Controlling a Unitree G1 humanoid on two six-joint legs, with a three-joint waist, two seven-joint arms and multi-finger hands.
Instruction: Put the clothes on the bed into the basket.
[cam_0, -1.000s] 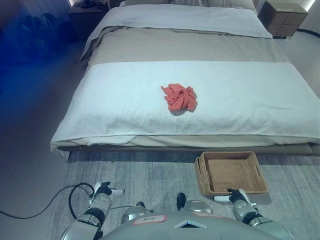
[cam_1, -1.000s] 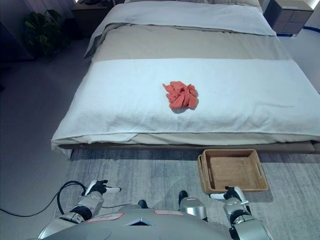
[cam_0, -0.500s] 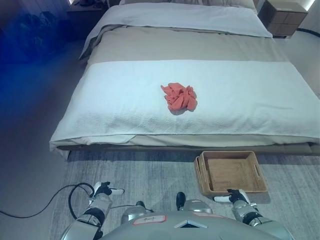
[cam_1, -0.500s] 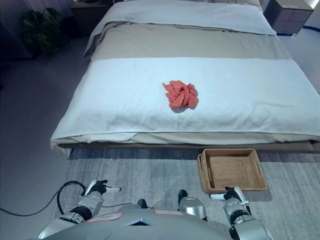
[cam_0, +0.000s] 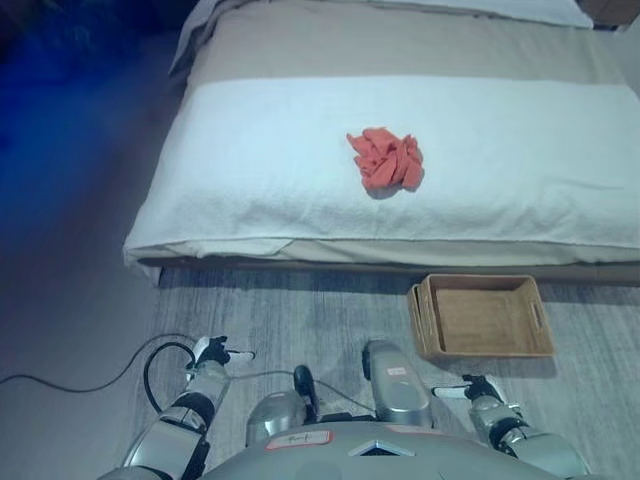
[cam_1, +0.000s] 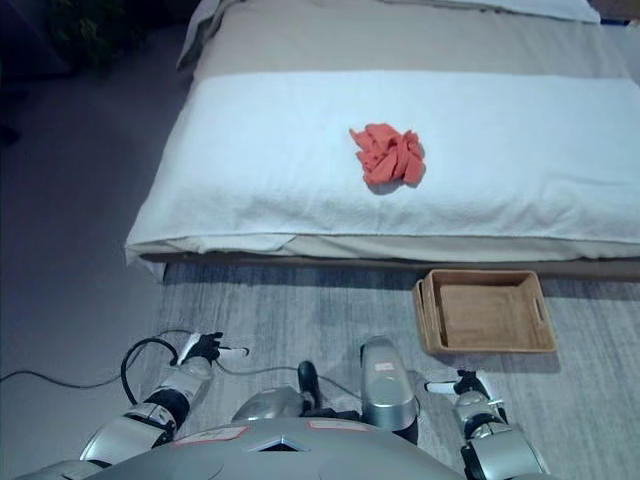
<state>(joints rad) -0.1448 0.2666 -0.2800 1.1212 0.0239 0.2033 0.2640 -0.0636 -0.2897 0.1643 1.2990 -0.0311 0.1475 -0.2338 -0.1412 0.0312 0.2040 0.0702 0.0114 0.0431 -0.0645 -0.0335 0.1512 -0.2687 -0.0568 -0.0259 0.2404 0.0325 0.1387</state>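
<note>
We see the task as not started. The one piece of clothing, a crumpled red garment (cam_0: 386, 160), lies on the white blanket (cam_0: 250, 170) of the bed (cam_0: 400, 40), a little right of frame centre and well back from the near edge. Nothing else that looks like clothes shows on the bed.

The basket (cam_0: 482, 317) sits on the grey rug (cam_0: 300, 320) at lower right, just beside the foot of the bed, upright and empty as far as we can see inside. It looks like two trays nested, though we cannot be sure from this angle.

Both hands are low at the bottom of the frame, well apart from garment and basket. The left hand (cam_0: 212, 353) at lower left is empty, fingers spread open, one white tip pointing right. The right hand (cam_0: 478, 388) at lower right is much the same: open, holding nothing, just below the basket's near rim.

Left to do, in our judgement: everything. Get to the bed, reach the garment, grasp it, carry it over, drop it in.

Nothing stands between the garment and the basket. The bare floor (cam_0: 60, 300) fills the left side.
</note>
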